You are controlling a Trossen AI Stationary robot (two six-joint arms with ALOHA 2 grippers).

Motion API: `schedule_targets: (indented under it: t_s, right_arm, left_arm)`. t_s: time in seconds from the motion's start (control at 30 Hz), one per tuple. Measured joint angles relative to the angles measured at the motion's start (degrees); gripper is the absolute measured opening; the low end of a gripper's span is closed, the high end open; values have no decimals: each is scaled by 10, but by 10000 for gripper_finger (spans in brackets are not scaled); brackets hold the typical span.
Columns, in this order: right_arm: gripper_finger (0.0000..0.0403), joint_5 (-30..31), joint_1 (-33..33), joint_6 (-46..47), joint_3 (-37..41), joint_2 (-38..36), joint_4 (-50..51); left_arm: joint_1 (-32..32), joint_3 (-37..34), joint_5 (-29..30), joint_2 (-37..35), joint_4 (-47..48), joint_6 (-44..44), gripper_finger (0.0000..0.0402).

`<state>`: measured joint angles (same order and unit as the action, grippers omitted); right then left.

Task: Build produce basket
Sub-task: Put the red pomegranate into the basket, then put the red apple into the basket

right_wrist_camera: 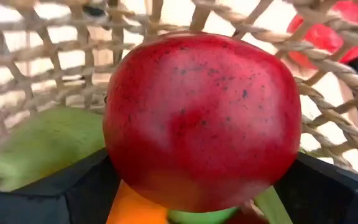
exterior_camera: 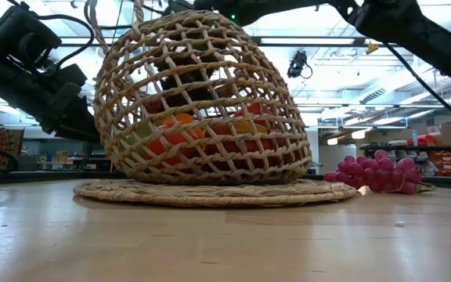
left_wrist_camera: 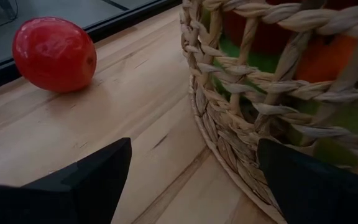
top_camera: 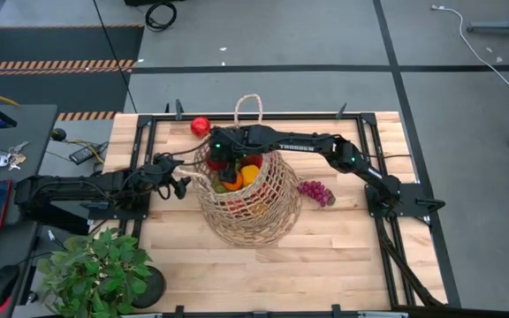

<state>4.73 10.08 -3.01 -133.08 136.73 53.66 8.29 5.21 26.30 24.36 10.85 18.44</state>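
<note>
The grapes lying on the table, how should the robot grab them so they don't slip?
The grapes lie loose on the table, right of the basket. Probably best to come straight down from above and pinch across the bunch's narrow middle, fingers either side. It lies flat and bumpy, with the basket close, so a sideways approach looks cramped.

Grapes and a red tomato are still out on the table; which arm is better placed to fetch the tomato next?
Left. The left gripper is open beside the basket, facing the red tomato. The right gripper, inside the basket, holds a red apple.
</note>
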Motion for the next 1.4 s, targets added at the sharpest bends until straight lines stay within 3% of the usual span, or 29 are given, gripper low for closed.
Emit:
schedule_targets:
  t_s: [0.37,0.57,0.73,0.9,1.13,1.4]
  right_arm:
    - [380,-15,1,3,11,3,14]
    - [380,25,2,55,11,3,11]
    - [380,30,8,45,11,-5,14]
    - [380,43,2,29,11,-54,-4]
    - [380,57,-15,48,10,-145,57]
    - [380,192,-104,56,72,-256,99]
  left_arm:
    - [0,0,0,0,0,0,357]
    - [0,0,0,0,0,0,357]
    - [0,0,0,0,0,0,357]
    - [0,0,0,0,0,0,357]
    - [0,0,0,0,0,0,357]
    - [0,0,0,0,0,0,357]
